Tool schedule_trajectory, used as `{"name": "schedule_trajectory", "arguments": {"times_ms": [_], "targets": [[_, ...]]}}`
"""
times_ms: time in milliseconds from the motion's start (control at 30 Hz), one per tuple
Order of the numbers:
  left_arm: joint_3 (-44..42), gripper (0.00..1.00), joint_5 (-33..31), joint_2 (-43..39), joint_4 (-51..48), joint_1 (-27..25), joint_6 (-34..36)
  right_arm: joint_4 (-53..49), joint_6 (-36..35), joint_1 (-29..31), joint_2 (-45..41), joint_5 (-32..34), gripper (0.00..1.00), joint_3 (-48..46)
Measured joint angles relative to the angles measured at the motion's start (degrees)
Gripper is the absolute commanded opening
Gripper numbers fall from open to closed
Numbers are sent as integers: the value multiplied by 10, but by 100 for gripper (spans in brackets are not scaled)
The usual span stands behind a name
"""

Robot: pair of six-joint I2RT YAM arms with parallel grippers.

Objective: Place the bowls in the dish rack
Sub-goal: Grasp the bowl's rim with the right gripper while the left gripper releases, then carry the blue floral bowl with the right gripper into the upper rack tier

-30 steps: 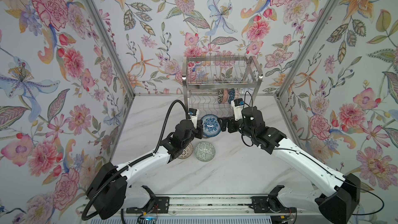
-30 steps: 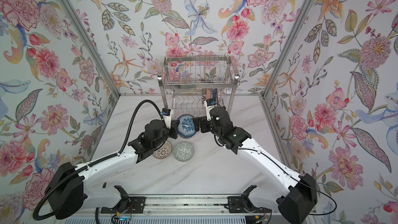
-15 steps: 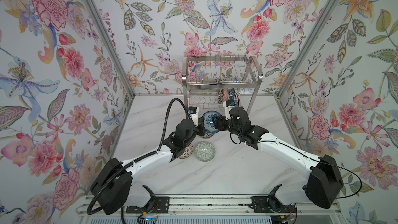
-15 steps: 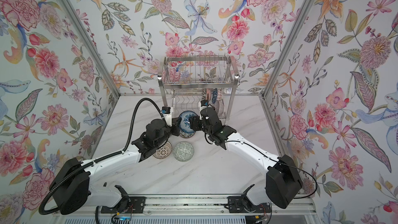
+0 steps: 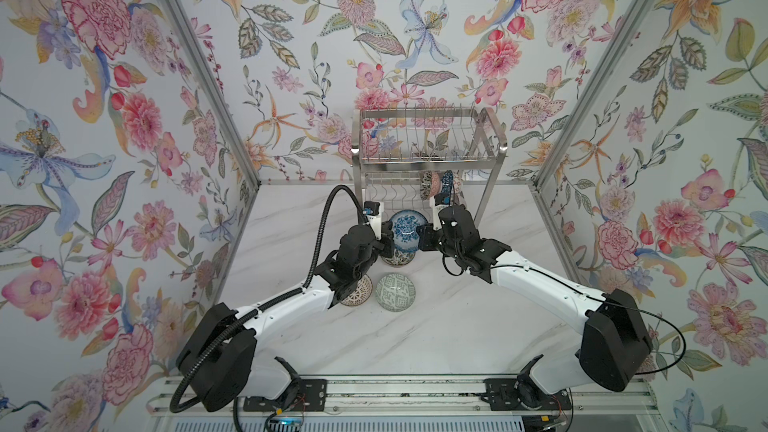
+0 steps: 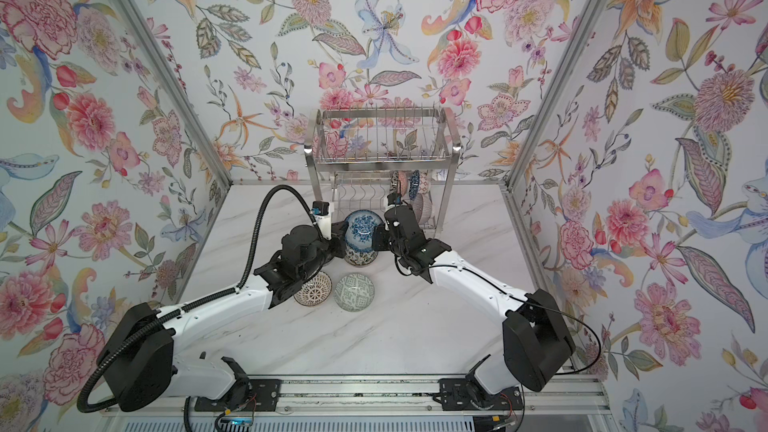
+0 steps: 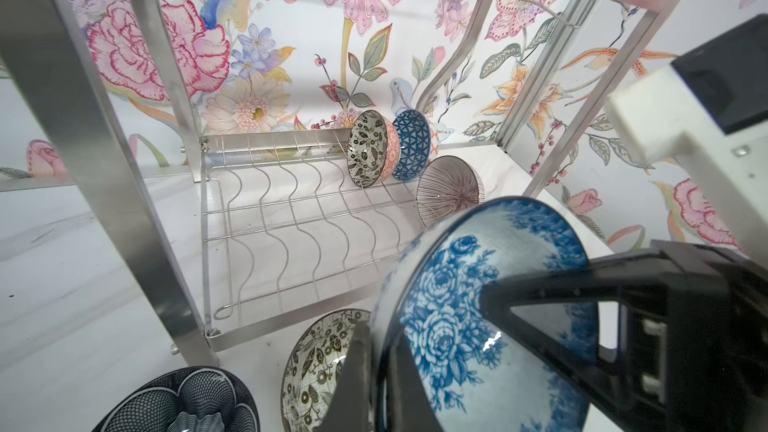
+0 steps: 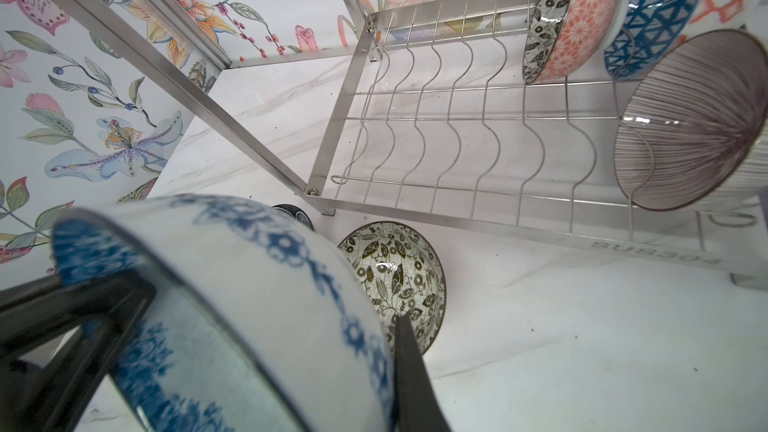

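At the back of the worktop (image 5: 457,326), upper centre in both top views, the rack (image 5: 428,160) held a few bowls (image 5: 441,184) at the right of its lower tier. The right pincer (image 5: 422,238), wide open a second before, had closed on the blue bowl (image 5: 405,230) at frame centre, raised just before the rack. The left pincer (image 5: 387,239) stayed clamped on the opposite rim. This looked like a handover, the left's release due next.
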Motion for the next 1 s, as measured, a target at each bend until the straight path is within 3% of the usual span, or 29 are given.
{"name": "schedule_trajectory", "arguments": {"times_ms": [67, 100, 300, 500, 767, 1000], "targets": [[16, 88, 3, -2, -15, 6, 3, -4, -6, -3, 0, 1, 0, 6], [24, 99, 4, -5, -27, 10, 7, -5, -10, -5, 0, 2, 0, 8], [82, 99, 12, -86, -174, 87, 80, -7, -66, -37, 0, 34, 0, 10], [112, 99, -1, -176, -305, 196, 173, -28, -150, -56, 2, 135, 0, 31], [26, 99, 31, -203, -327, 278, 213, -26, -270, -47, 78, 294, 0, 94], [17, 99, 64, -198, -320, 291, 222, 5, -364, -30, 157, 389, 0, 113]]}}
